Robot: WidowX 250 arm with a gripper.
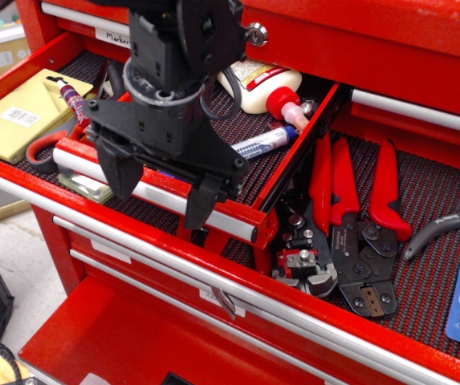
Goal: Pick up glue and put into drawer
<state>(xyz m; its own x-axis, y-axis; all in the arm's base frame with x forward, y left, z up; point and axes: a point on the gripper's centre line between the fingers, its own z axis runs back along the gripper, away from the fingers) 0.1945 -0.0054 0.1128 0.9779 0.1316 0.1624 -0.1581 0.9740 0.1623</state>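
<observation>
Black claw [163,191] hangs spread and empty at frame centre, slim purple-red glue tube [75,100] upper left beside narrow red metal drawer [282,188]; risk: grabbing the blue-white marker [263,142] instead.

the gripper [163,192] is matte black plastic throughout: a blocky, ribbed wrist housing in the upper middle of the frame, a grey metal ring beneath it, then a wide angular body ending in two thick tapered fingers [121,172]. small recessed screws seem to dot the body.
</observation>
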